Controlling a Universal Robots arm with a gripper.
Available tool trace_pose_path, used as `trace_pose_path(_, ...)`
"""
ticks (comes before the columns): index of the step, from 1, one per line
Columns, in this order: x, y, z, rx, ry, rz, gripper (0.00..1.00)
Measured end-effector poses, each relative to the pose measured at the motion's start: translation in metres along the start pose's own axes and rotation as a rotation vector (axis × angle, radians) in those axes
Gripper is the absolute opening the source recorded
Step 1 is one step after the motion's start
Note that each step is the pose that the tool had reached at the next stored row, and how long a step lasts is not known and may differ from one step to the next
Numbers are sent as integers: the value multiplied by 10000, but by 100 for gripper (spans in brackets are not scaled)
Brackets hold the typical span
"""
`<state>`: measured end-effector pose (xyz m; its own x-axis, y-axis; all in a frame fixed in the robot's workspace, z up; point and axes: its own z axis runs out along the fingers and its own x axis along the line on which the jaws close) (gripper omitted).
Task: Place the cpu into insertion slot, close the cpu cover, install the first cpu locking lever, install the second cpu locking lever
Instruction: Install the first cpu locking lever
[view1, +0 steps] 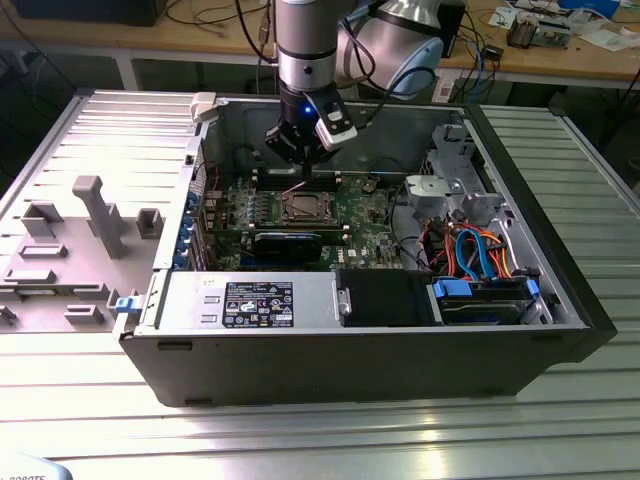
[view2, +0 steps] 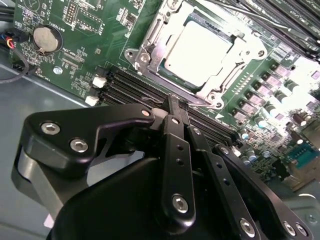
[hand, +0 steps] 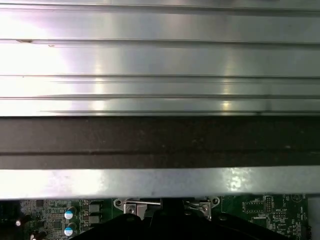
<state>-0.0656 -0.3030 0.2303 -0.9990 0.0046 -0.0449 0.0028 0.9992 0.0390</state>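
Silvery cpu (view1: 301, 209) lies seated in the slot (view1: 301, 222) on the green board (view1: 365, 215) in the exterior view, with the cover (view1: 301, 198) framing it. The gripper (view1: 297, 166) hangs just above the socket's far edge, inside the open case (view1: 350, 360). Memory slots (view1: 245, 212) run along the socket's far side in the exterior view, a black card (view1: 288, 245) sits on its near side, and nothing stands between tool and socket.

Second wrist view: the fingers (view2: 172, 120) are pressed together with nothing between them, tips over the memory slots (view2: 135, 87) just beside the cover (view2: 150, 47); the cpu (view2: 197, 50) lies just beyond, flat and square.

First wrist view: the case wall (hand: 160, 182) crosses above a strip of board (hand: 260, 210), with ribbed table (hand: 160, 60) beyond.
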Motion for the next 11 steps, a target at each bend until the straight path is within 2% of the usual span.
trace_pose_path(11, -85, 16, 91, -1, -1, 0, 11)
